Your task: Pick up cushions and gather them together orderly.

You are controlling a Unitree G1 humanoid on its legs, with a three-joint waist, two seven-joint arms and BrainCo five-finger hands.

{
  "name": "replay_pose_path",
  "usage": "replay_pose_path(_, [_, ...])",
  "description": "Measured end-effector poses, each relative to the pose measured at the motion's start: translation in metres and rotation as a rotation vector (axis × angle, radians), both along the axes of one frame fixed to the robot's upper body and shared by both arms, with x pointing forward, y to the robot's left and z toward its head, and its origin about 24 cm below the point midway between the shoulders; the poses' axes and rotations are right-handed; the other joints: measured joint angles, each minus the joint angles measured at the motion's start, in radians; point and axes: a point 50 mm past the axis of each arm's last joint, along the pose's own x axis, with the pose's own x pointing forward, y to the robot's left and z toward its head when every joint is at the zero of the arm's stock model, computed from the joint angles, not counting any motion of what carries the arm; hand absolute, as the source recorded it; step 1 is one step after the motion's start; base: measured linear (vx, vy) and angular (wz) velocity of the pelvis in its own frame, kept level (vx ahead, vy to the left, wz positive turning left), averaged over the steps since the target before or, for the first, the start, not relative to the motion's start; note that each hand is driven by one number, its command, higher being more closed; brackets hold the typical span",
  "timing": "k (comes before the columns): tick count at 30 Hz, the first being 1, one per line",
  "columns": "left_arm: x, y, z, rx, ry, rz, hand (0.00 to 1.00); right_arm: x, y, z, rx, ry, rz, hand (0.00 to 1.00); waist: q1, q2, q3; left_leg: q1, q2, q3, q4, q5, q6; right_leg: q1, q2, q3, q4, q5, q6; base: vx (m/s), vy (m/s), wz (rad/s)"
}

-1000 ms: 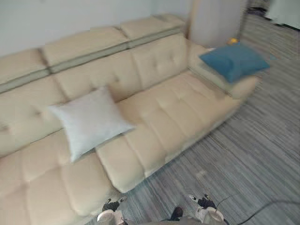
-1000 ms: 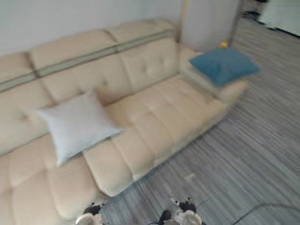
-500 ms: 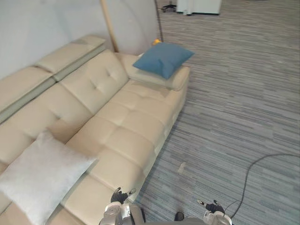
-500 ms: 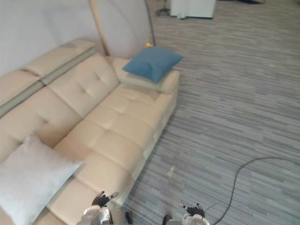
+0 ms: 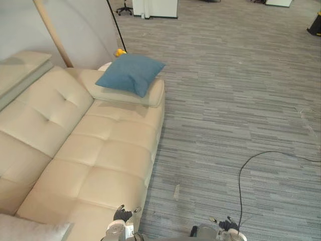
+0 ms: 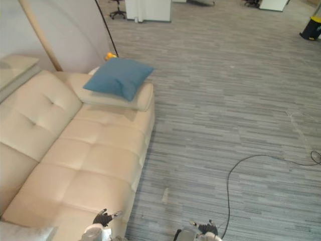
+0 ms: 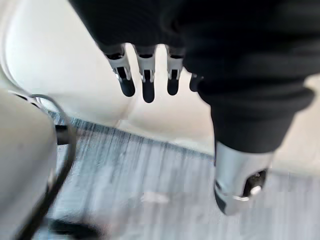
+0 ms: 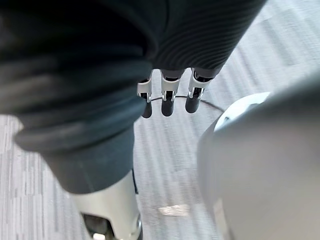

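Pale cushion: one corner in frame, rest cut by the bottom-left edge. Sofa: left part cut off by the edge. Yellow object behind blue cushion: partly hidden, too small to identify. Pale scrap on floor: too small to tell.

the left hand and the right hand hang low, one at each side, fingers loosely straight, thumbs apart, both empty.
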Motion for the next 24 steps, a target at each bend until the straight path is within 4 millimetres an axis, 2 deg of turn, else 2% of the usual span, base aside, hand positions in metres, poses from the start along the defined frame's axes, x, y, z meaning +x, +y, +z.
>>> replay_pose_path(1, [-0.001,-0.009,-0.002,-0.022,0.017,-0.004,0.0,-0.001,-0.006,0.0,-0.011,0.011,-0.002,0.0,0.003,0.043,0.011,0.018,0.03,-0.022,-0.002,-0.006,-0.012,0.01,0.032,0.0,0.017,-0.012,-0.011,0.42,-0.274,-0.2])
replay_pose_path(2, [-0.005,-0.014,-0.005,-0.038,0.031,0.006,0.0,-0.001,-0.013,0.001,-0.025,0.016,-0.013,0.0,0.003,0.066,0.013,0.013,0.045,-0.045,0.015,0.011,-0.036,0.008,0.048,0.002,0.04,-0.059,-0.022,0.4,-0.264,-0.29])
replay_pose_path(3, [-0.006,-0.015,-0.005,-0.041,0.034,0.008,0.0,-0.003,-0.014,0.0,-0.024,0.022,-0.022,0.0,0.0,0.072,0.013,0.012,0.048,-0.053,0.032,0.016,-0.043,0.006,0.05,0.003,0.055,-0.078,-0.025,0.36,-0.235,-0.16])
replay_pose_path(4, [-0.004,-0.017,-0.005,-0.046,0.03,0.008,0.0,-0.008,-0.017,-0.001,-0.022,0.033,-0.05,0.0,-0.003,0.078,0.015,-0.004,0.06,-0.069,0.119,0.029,-0.065,0.027,0.055,0.002,0.078,-0.119,-0.037,0.37,-0.231,0.05])
replay_pose_path(6, [0.002,-0.019,-0.002,-0.055,0.003,0.019,0.0,-0.01,-0.017,-0.001,-0.026,0.035,-0.044,0.0,-0.008,0.072,0.02,-0.119,0.083,-0.12,0.417,0.08,-0.112,0.1,0.058,-0.016,0.068,-0.164,-0.043,0.36,-0.222,0.25])
replay_pose_path(7, [0.006,-0.021,0.0,-0.063,-0.019,0.027,0.0,-0.013,-0.017,-0.002,-0.03,0.043,-0.036,0.0,-0.007,0.061,0.027,-0.19,0.096,-0.145,0.58,0.131,-0.121,0.14,0.059,-0.025,0.058,-0.179,-0.053,0.32,-0.153,0.21])
replay_pose_path(8, [0.012,-0.023,0.003,-0.067,-0.048,0.021,0.0,-0.014,-0.015,-0.002,-0.032,0.046,-0.025,0.0,0.005,0.062,0.03,-0.285,0.119,-0.139,0.777,0.11,-0.099,0.205,0.069,-0.031,0.029,-0.195,-0.068,0.37,-0.126,0.04])
replay_pose_path(9, [0.015,-0.023,0.006,-0.064,-0.065,0.017,0.0,-0.01,-0.013,-0.001,-0.034,0.036,-0.011,0.0,0.005,0.058,0.032,-0.352,0.117,-0.122,0.837,0.081,-0.065,0.253,0.071,-0.029,-0.005,-0.201,-0.071,0.29,-0.064,-0.07])
replay_pose_path(11, [0.02,-0.023,0.008,-0.061,-0.087,0.007,0.0,-0.003,-0.012,0.001,-0.034,0.02,-0.011,0.0,0.009,0.055,0.035,-0.426,0.112,-0.053,0.774,0.046,-0.038,0.31,0.071,-0.018,-0.055,-0.207,-0.068,0.3,-0.003,-0.19])
replay_pose_path(12, [0.022,-0.025,0.01,-0.062,-0.097,-0.002,0.0,0.0,-0.012,0.001,-0.035,0.013,-0.015,0.0,0.014,0.055,0.036,-0.45,0.097,-0.016,0.652,0.034,-0.018,0.34,0.07,-0.01,-0.085,-0.212,-0.062,0.27,0.036,-0.23])
replay_pose_path(13, [0.022,-0.025,0.01,-0.062,-0.099,-0.004,0.0,0.0,-0.012,0.002,-0.036,0.012,-0.016,0.0,0.017,0.055,0.036,-0.452,0.085,-0.005,0.585,0.036,-0.017,0.351,0.068,-0.006,-0.096,-0.215,-0.058,0.3,0.088,-0.28])
replay_pose_path(14, [0.023,-0.027,0.01,-0.064,-0.1,-0.01,0.0,0.002,-0.013,0.002,-0.04,0.006,-0.016,0.0,0.021,0.055,0.036,-0.441,0.043,0.0,0.376,0.052,-0.012,0.381,0.063,0.004,-0.119,-0.228,-0.04,0.28,0.114,-0.23])
replay_pose_path(15, [0.024,-0.028,0.01,-0.066,-0.102,-0.017,0.0,0.001,-0.014,0.002,-0.041,0.008,-0.016,0.0,0.023,0.056,0.036,-0.438,0.022,-0.001,0.251,0.085,-0.013,0.401,0.063,0.009,-0.132,-0.24,-0.027,0.46,0.205,-0.25])
replay_pose_path(16, [0.024,-0.029,0.01,-0.066,-0.103,-0.022,0.0,-0.001,-0.014,0.002,-0.043,0.014,-0.017,0.0,0.027,0.058,0.035,-0.42,-0.003,0.0,0.104,0.171,-0.016,0.43,0.066,0.017,-0.145,-0.261,-0.005,0.53,0.251,-0.31])
replay_pose_path(17, [0.024,-0.027,0.011,-0.061,-0.104,-0.025,0.0,-0.002,-0.013,0.001,-0.038,0.018,-0.017,0.0,0.043,0.046,0.032,-0.404,-0.013,0.002,0.1,0.245,0.009,0.447,0.056,0.039,-0.147,-0.274,0.011,0.59,0.227,-0.3])
replay_pose_path(18, [0.026,-0.022,0.012,-0.045,-0.107,-0.034,0.0,-0.002,-0.004,-0.001,-0.015,0.018,-0.016,0.0,0.048,0.005,0.015,-0.401,-0.05,0.018,0.101,0.202,0.036,0.459,0.028,0.057,-0.164,-0.269,0.015,0.52,0.167,-0.26])
replay_pose_path(19, [0.027,-0.021,0.012,-0.039,-0.105,-0.042,0.0,-0.005,-0.003,-0.002,-0.01,0.026,-0.017,0.0,0.05,-0.012,0.008,-0.409,-0.063,0.024,0.135,0.177,0.063,0.457,0.01,0.072,-0.157,-0.256,0.031,0.55,0.166,-0.08])
replay_pose_path(20, [0.027,-0.018,0.012,-0.033,-0.107,-0.044,0.0,-0.005,-0.003,-0.002,-0.012,0.026,-0.015,0.0,0.051,-0.017,0.009,-0.408,-0.072,0.03,0.168,0.148,0.073,0.457,-0.007,0.093,-0.126,-0.246,0.044,0.54,0.212,-0.02])
replay_pose_path(21, [0.026,-0.019,0.011,-0.036,-0.099,-0.044,0.0,-0.005,-0.004,-0.002,-0.015,0.029,-0.015,0.0,0.051,-0.016,0.009,-0.375,-0.081,0.043,0.189,0.104,0.081,0.438,-0.02,0.124,-0.014,-0.243,0.054,0.61,0.257,-0.06])
replay_pose_path(22, [0.025,-0.019,0.011,-0.036,-0.095,-0.044,0.0,-0.006,-0.004,-0.002,-0.013,0.031,-0.012,0.0,0.054,-0.016,0.012,-0.331,-0.088,0.052,0.176,0.083,0.083,0.39,-0.035,0.14,0.143,-0.231,0.096,0.39,0.165,-0.1])
replay_pose_path(23, [0.024,-0.019,0.01,-0.037,-0.092,-0.044,0.0,-0.006,-0.003,-0.002,-0.011,0.03,-0.009,0.0,0.053,-0.014,0.014,-0.308,-0.091,0.052,0.167,0.076,0.084,0.359,-0.044,0.143,0.227,-0.213,0.128,0.46,0.171,-0.11])
replay_pose_path(24, [0.021,-0.017,0.009,-0.035,-0.078,-0.044,0.0,-0.005,0.001,-0.002,0.001,0.024,-0.004,0.0,0.049,-0.007,0.021,-0.222,-0.1,0.049,0.136,0.049,0.084,0.244,-0.062,0.162,0.518,-0.151,0.205,0.45,0.139,-0.04])
